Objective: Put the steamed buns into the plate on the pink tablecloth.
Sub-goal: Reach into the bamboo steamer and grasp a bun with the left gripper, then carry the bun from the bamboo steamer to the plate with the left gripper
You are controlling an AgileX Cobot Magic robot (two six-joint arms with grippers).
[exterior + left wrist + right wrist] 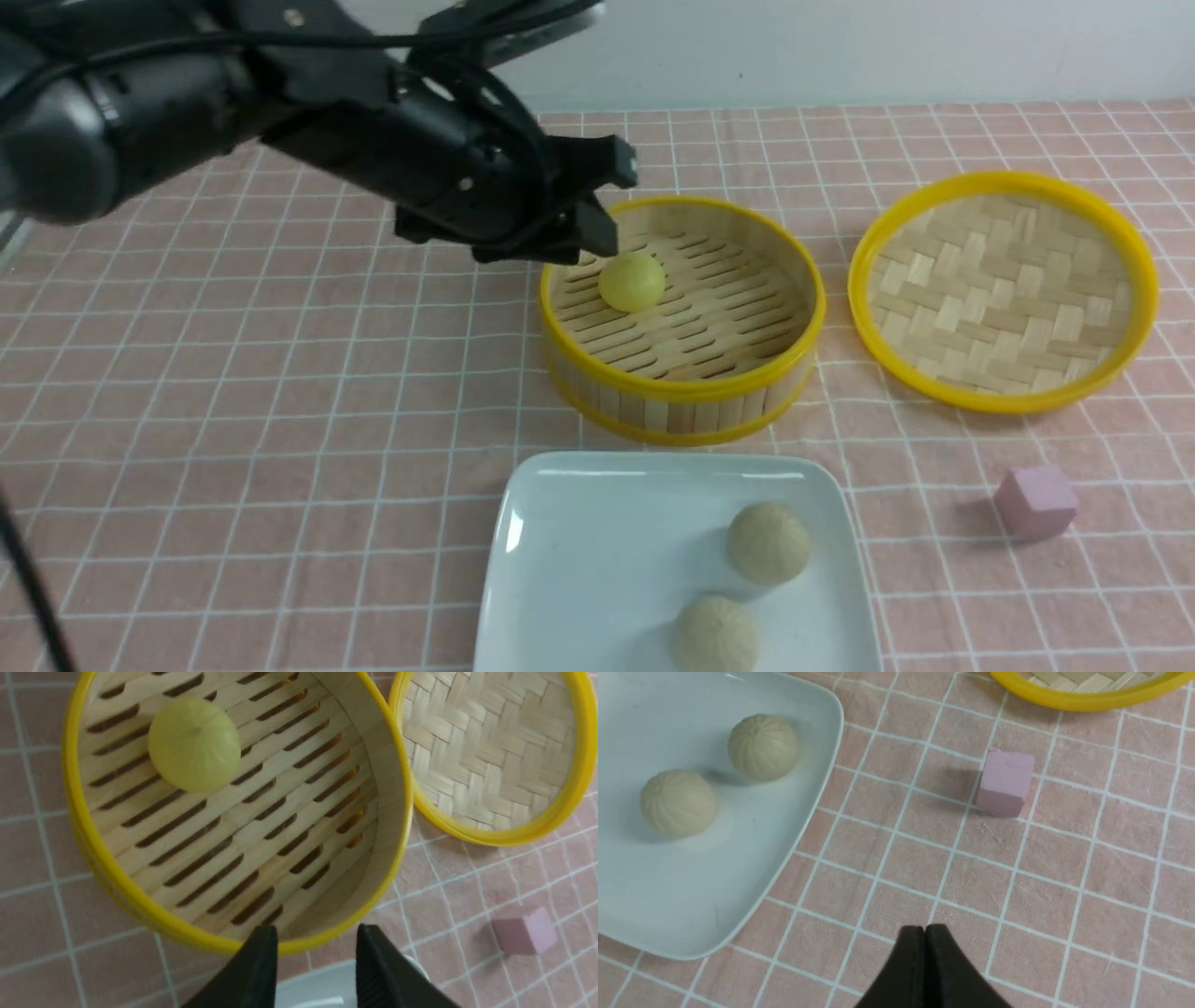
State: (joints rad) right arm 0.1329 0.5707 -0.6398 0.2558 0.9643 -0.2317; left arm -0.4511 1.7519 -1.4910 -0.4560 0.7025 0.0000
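If the left gripper [607, 203] comes down off-centre, front view: the yellow bun [632, 281] may roll along the slats, or be pinched at its edge and dropped short of the plate [597, 560]. The fingers hang right at the left rim of the steamer [681, 387] and could catch it.
Front view, containers: the steamer holds only the yellow bun, toward its left side. The plate holds two grey buns [767, 543] on its right half, near each other but apart. The lid [1004, 289] lies empty to the right, and all rest on the pink tablecloth [233, 392].
Left wrist view, risk: the bun sits across the steamer floor from the fingertips, so a long reach over the wall could tip or drag the steamer.
Left wrist view, hand: jaws spread, nothing between them.
Left wrist view, containers: one yellow bun in the steamer, nothing in the lid.
Right wrist view, risk: a careless sweep could knock the cube [1004, 783] or the plate corner.
Right wrist view, hand: the right gripper [925, 927] has its jaws pressed together, holding nothing, over bare cloth.
Right wrist view, containers: the plate holds both grey buns, side by side, not touching.
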